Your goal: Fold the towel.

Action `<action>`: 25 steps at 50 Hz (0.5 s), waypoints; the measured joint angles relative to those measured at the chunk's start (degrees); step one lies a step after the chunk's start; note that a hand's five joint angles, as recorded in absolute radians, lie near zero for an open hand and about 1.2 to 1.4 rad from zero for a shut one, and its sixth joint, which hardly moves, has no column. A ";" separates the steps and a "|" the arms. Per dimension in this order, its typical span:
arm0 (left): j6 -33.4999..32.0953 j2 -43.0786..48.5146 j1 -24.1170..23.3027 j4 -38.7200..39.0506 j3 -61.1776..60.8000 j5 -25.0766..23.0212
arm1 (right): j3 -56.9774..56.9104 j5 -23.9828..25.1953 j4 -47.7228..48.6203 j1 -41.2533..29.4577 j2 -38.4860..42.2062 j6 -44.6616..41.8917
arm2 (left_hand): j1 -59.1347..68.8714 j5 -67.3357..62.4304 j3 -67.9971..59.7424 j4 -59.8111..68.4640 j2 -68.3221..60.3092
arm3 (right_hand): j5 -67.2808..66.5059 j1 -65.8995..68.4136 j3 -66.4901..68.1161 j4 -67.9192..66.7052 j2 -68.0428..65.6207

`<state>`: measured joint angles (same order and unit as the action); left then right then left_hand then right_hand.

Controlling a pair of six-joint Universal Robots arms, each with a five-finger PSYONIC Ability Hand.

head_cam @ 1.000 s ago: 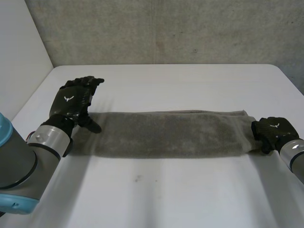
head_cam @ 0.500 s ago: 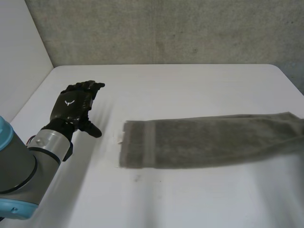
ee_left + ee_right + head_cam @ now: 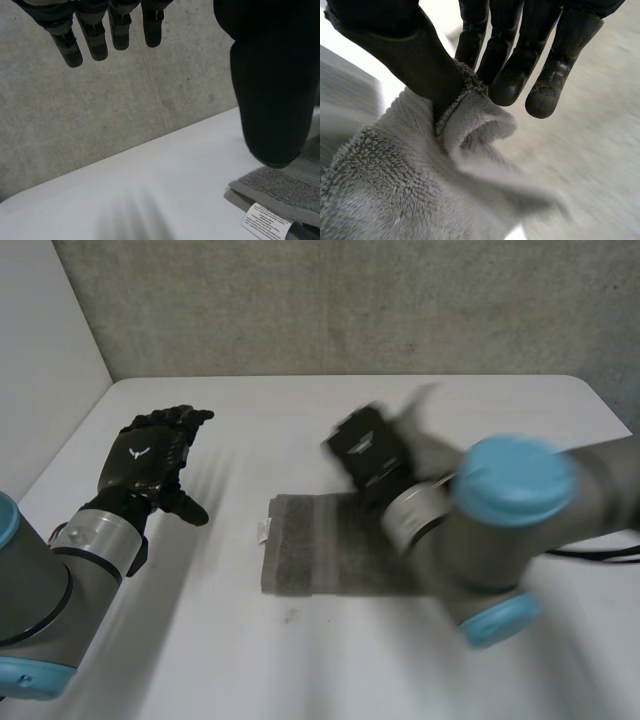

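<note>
Head view: towel [image 3: 310, 560] lies as a narrow strip on the table [image 3: 300, 670]; the crosswise fold appears begun but not yet laid flat; right hand [image 3: 368, 455] pinches one towel end between thumb and fingers above the strip; left hand [image 3: 150, 455], fingers spread and empty, hovers near the labelled end.

Soft, even light over white table [image 3: 300, 670].

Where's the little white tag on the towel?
In the head view, the white tag sticks out from the towel's end on the robot's left side, on the table between towel and left hand.
</note>
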<state>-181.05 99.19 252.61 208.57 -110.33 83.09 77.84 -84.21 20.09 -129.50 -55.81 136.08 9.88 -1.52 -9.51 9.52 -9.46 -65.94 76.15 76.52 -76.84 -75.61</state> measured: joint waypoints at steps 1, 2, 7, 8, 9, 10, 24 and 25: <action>0.00 0.00 0.00 0.02 -0.03 -0.01 | -0.35 0.01 0.00 -0.94 0.83 -0.03 | 0.00 0.00 0.00 0.00 0.00 | 0.00 0.00 0.00 0.00 0.00; 0.00 0.00 0.00 0.06 -0.07 -0.01 | -1.19 0.04 0.01 -3.19 2.87 -0.08 | 0.00 0.00 0.00 0.00 0.00 | 0.00 0.00 0.00 0.00 0.00; -0.01 0.02 -0.01 0.15 -0.20 -0.03 | -2.68 0.02 -0.16 -9.09 8.70 -0.12 | 0.00 0.00 0.00 0.00 0.00 | 0.00 0.00 0.00 0.00 0.00; -0.01 0.02 -0.01 0.14 -0.23 -0.03 | -2.69 0.03 -0.22 -9.72 9.28 -0.10 | 0.00 0.00 0.00 0.00 0.00 | 0.00 0.00 0.00 0.00 0.00; -0.01 0.02 -0.01 0.15 -0.24 -0.03 | -2.67 0.04 -0.26 -9.99 9.51 -0.08 | 0.00 0.00 0.00 0.00 0.00 | 0.00 0.00 0.00 0.00 0.00; -0.01 0.03 -0.02 0.15 -0.26 -0.03 | -2.56 0.05 -0.36 -10.35 9.76 -0.03 | 0.00 0.00 0.00 0.00 0.00 | 0.00 0.00 0.00 0.00 0.00; -0.01 0.14 -0.67 0.35 -0.36 -0.03 | 4.37 12.59 -0.87 -8.52 4.01 0.58 | 0.00 0.00 0.00 0.00 0.00 | 0.01 -0.01 -0.03 0.01 0.02; -0.01 0.14 -0.70 0.37 -0.36 -0.04 | 4.52 13.21 -0.87 -8.44 4.01 0.58 | 0.00 0.00 0.00 0.00 0.00 | 0.26 -0.24 -0.29 0.34 0.16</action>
<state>-181.06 99.33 251.91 208.94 -110.69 83.06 82.36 -70.99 19.22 -137.95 -51.80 136.66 9.88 -1.52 -9.51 9.51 -9.46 -65.68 75.91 76.22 -76.50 -75.45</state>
